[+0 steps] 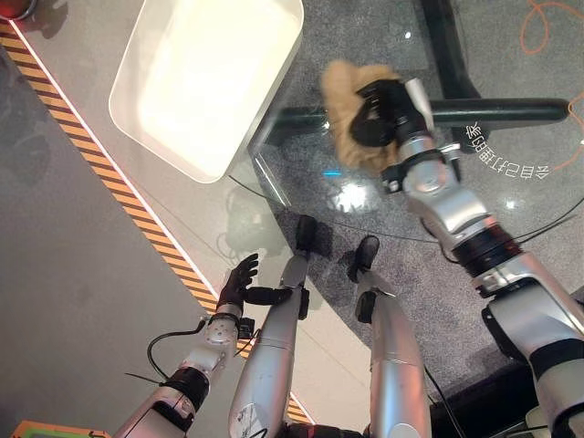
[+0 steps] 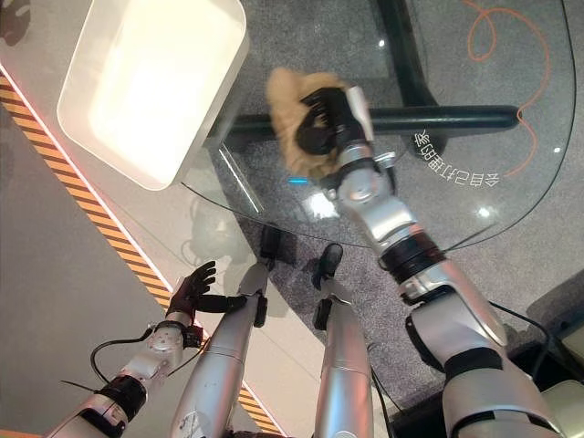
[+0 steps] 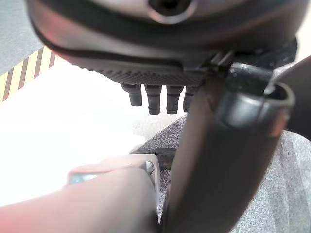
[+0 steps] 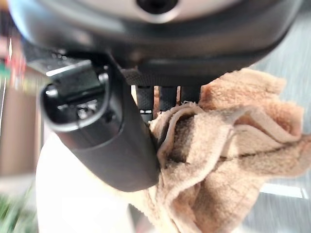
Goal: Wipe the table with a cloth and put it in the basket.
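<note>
A tan fluffy cloth is bunched above the round glass table, right of the basket. My right hand grips it. In the right wrist view the cloth is gathered between the thumb and the curled fingers. The white basket stands at the table's left, partly over the edge, and nothing shows inside it. My left hand hangs low at the lower left, beside the table, with straight fingers and nothing in it.
The table's dark base bar shows through the glass behind the cloth. A yellow-and-black striped tape runs across the floor on the left. An orange line is printed on the glass table at the far right.
</note>
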